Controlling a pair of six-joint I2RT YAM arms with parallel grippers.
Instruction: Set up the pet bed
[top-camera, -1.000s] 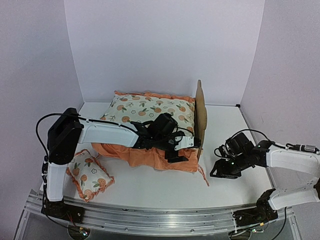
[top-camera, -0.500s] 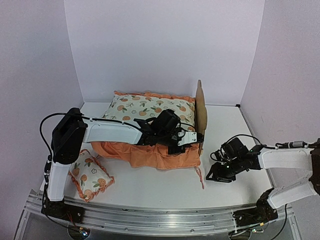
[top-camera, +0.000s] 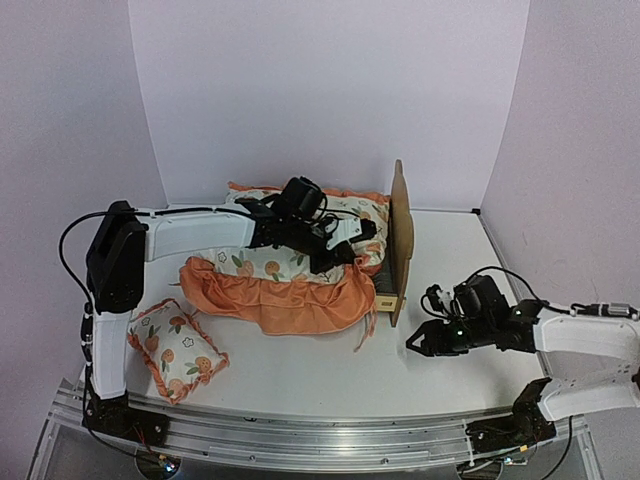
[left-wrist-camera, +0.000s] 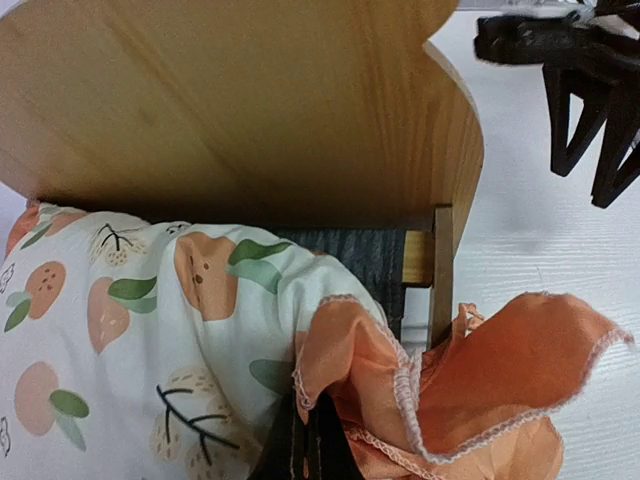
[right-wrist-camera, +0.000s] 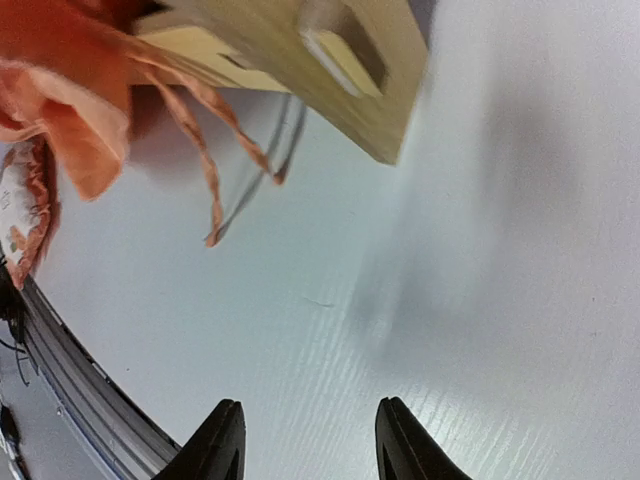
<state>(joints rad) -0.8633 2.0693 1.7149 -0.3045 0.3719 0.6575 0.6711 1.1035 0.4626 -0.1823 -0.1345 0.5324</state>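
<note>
The pet bed (top-camera: 402, 232) stands at centre, its plywood headboard (left-wrist-camera: 250, 100) upright and a strip of dark grey base (left-wrist-camera: 372, 262) showing. The fruit-print cushion (top-camera: 285, 268) lies on it, its orange ruffle (top-camera: 290, 305) hanging over the near side. My left gripper (top-camera: 350, 252) is shut on the cushion's ruffle (left-wrist-camera: 345, 350) near the headboard; in the left wrist view its fingers (left-wrist-camera: 325, 450) pinch the orange edge. My right gripper (top-camera: 415, 345) hovers open just above the table, right of the bed's near corner (right-wrist-camera: 340, 70), with nothing between its fingers (right-wrist-camera: 225, 440).
A small fruit-print pillow (top-camera: 178, 350) lies at the front left of the table. Thin orange ties (right-wrist-camera: 215, 140) dangle from the cushion onto the table (right-wrist-camera: 450, 280) by the bed's corner. White walls close in the back and both sides.
My left gripper has shut on the ruffle and drawn back and to the left, pulling the cushion with it and baring the bed's near corner. The right gripper has slid left.
</note>
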